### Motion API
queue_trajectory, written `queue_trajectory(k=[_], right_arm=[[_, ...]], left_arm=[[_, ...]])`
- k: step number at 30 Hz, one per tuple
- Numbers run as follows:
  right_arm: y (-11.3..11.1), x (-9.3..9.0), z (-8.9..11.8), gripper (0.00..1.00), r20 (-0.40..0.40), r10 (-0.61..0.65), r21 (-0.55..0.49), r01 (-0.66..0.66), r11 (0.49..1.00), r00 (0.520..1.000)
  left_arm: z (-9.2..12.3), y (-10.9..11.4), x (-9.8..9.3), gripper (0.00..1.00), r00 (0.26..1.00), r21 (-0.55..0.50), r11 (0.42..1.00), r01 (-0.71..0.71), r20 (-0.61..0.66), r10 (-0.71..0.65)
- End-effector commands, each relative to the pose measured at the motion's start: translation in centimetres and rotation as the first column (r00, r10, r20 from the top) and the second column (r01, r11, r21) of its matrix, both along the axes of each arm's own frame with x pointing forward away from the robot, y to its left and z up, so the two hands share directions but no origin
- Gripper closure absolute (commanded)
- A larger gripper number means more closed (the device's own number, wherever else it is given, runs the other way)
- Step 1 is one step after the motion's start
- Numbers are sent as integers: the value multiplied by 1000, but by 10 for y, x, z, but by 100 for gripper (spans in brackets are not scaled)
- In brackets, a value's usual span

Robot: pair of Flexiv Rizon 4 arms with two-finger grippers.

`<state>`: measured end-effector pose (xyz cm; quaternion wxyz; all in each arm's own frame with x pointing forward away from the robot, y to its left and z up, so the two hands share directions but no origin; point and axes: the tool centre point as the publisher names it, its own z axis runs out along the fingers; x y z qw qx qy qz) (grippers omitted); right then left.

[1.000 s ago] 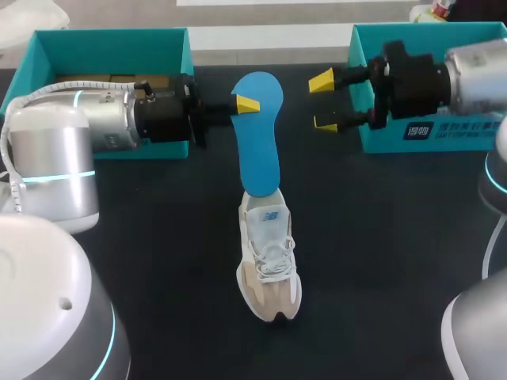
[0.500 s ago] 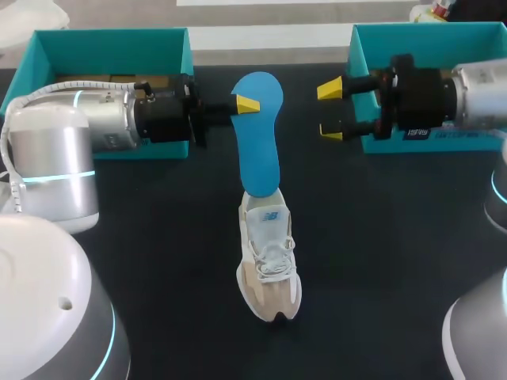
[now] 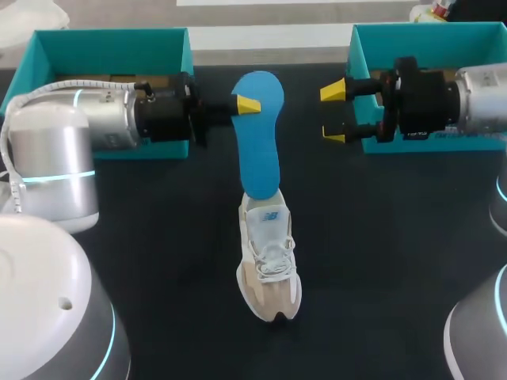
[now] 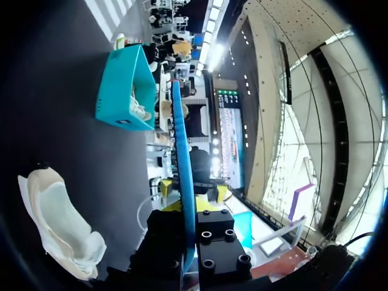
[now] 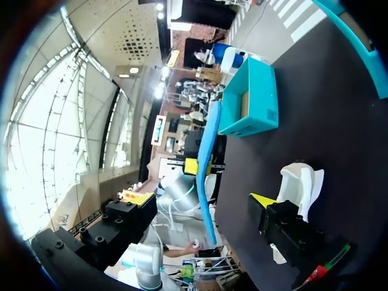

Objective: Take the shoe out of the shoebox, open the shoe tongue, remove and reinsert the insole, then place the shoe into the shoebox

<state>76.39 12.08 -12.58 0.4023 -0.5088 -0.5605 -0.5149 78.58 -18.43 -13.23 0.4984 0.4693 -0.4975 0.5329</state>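
A blue insole is held in the air, clear of a beige and white sneaker that lies in the middle of the black table. My left gripper is shut on the insole near its upper end. In the left wrist view the insole runs edge-on between the fingers, with the sneaker off to one side. My right gripper is open and empty, a short way right of the insole. Its wrist view shows the insole ahead and the sneaker beside one fingertip.
An open teal shoebox stands at the back left behind my left arm. A second teal box stands at the back right behind my right arm. The black tabletop lies bare around the sneaker.
My right gripper has drawn back to the right and slightly nearer, away from the insole, still open. The left gripper, insole and sneaker have not moved.
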Motion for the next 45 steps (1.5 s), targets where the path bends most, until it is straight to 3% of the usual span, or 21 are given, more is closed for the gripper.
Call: queue_trajectory(k=[1,5,10,15,18,19,22,27,33,45], right_arm=[[2,1,0,0,0,-1,-2,1,1000,1000],[2,1,0,0,0,-1,-2,1,1000,1000],[2,1,0,0,0,-1,-2,1,1000,1000],[2,1,0,0,0,-1,-2,1,1000,1000],[2,1,0,0,0,-1,-2,1,1000,1000],[2,1,0,0,0,-1,-2,1,1000,1000],[2,1,0,0,0,-1,-2,1,1000,1000],[2,1,0,0,0,-1,-2,1,1000,1000],[2,1,0,0,0,-1,-2,1,1000,1000],[2,1,0,0,0,-1,-2,1,1000,1000]], left_arm=[[9,4,5,100,956,-63,997,45,292,-25],[14,6,9,100,880,-66,997,52,474,-14],[20,9,14,100,735,-50,999,14,678,24],[24,10,16,100,404,-108,990,-90,905,135],[24,12,16,100,220,-171,981,-97,957,188],[25,12,15,100,188,-195,977,-88,960,208],[26,14,13,100,37,-188,980,-61,981,190],[27,16,19,100,-51,-171,985,-19,984,169],[32,20,20,100,-207,-166,985,49,963,172],[32,21,20,100,-222,-190,981,42,955,195]])
